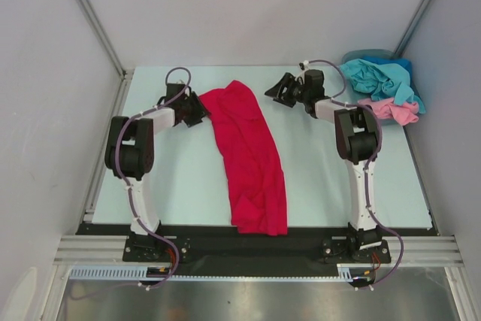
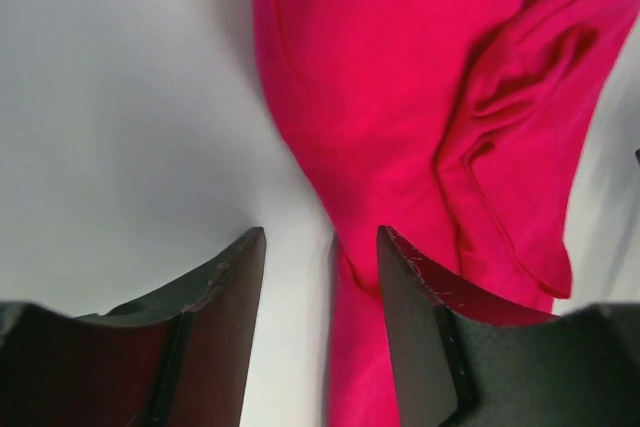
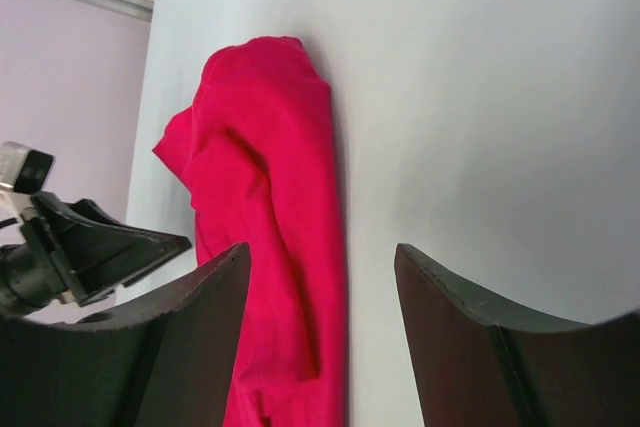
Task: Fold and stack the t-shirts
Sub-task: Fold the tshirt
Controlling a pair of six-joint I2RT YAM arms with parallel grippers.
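Note:
A crimson red t-shirt [image 1: 252, 154] lies as a long crumpled strip down the middle of the table, from the far edge to the near edge. It also shows in the left wrist view [image 2: 400, 107] and the right wrist view [image 3: 265, 207]. My left gripper [image 1: 197, 108] is open and empty just left of the shirt's far end; its jaws [image 2: 322, 247] straddle the cloth's left edge. My right gripper [image 1: 279, 89] is open and empty, to the right of the shirt's far end, apart from it [image 3: 322, 262]. A teal-blue t-shirt [image 1: 379, 79] and a light pink t-shirt [image 1: 394, 110] lie heaped at the far right.
A blue-grey basket rim [image 1: 367, 55] shows behind the heap at the far right corner. White walls and metal frame posts close in the table on three sides. The left gripper shows in the right wrist view [image 3: 90, 247].

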